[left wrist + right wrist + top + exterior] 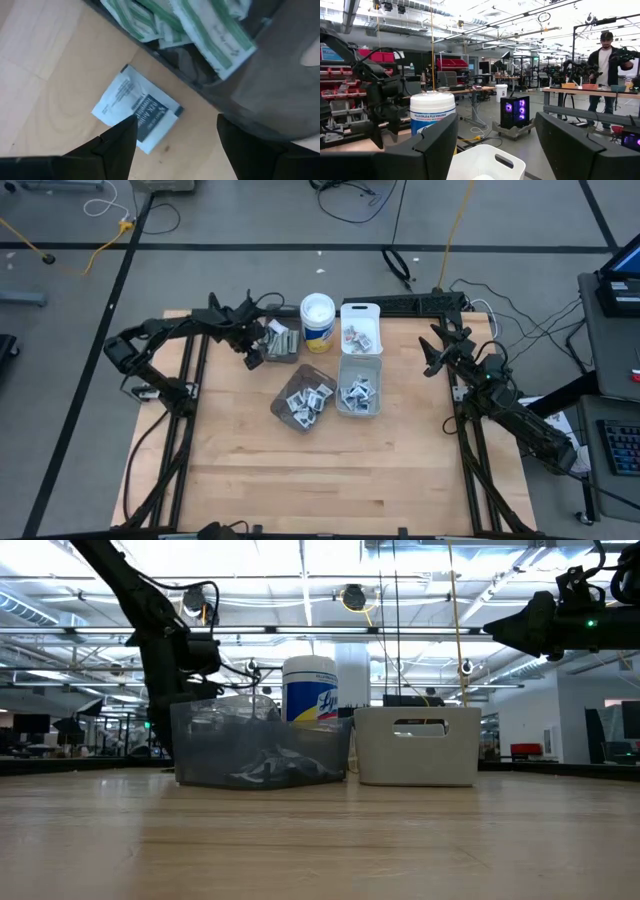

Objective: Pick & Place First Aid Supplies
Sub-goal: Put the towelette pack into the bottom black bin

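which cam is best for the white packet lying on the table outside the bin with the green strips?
Left wrist view: the white packet lies flat on the wood beside the bin, just ahead of the open left gripper. High view hides it under that gripper; low and right wrist views don't show it.

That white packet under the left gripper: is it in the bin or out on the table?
Out. The white packet lies flat on the bare wood table, just outside the dark bin of green-striped strips. The open left gripper is still above and just short of it.

White packet [136, 115] with dark print, green-striped strips [207, 32]
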You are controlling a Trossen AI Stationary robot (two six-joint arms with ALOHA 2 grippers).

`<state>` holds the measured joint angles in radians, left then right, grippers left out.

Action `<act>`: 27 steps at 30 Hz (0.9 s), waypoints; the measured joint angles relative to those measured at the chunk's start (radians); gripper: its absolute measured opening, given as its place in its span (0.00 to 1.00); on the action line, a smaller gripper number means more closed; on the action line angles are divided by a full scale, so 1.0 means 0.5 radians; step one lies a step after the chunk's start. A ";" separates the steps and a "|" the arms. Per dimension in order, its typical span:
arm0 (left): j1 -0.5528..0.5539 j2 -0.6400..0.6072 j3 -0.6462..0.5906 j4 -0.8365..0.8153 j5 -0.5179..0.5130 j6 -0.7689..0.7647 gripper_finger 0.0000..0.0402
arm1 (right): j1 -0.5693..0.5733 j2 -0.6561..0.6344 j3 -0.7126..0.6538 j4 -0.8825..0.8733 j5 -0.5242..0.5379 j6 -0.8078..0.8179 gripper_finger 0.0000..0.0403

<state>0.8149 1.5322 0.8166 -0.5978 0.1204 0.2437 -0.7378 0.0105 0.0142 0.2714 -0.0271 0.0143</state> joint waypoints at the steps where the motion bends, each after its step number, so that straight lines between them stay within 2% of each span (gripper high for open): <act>1: 0.004 -0.001 -0.026 0.034 -0.025 0.005 0.69 | 0.000 0.001 0.000 0.000 0.000 -0.001 0.65; 8: 0.009 0.000 -0.192 0.338 -0.093 0.010 0.63 | 0.000 0.000 0.000 0.000 0.000 -0.001 0.65; 13: 0.016 -0.004 -0.244 0.408 -0.075 0.027 0.54 | 0.000 0.000 0.000 0.000 0.000 0.000 0.65; 17: 0.034 -0.009 -0.272 0.375 -0.066 -0.057 0.42 | 0.000 0.001 0.000 -0.001 0.000 -0.001 0.65; 23: 0.050 -0.008 -0.278 0.361 -0.054 -0.268 0.17 | 0.000 0.000 0.000 0.000 0.000 0.000 0.65; 25: 0.055 -0.008 -0.280 0.347 0.065 -0.296 0.06 | 0.000 0.000 0.000 0.000 0.000 -0.001 0.65; 27: 0.065 -0.007 -0.282 0.344 0.200 -0.299 0.03 | 0.000 0.000 0.000 0.000 0.000 0.000 0.65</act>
<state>0.8472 1.5288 0.6758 -0.4256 0.2203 0.0944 -0.7377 0.0107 0.0142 0.2714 -0.0269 0.0143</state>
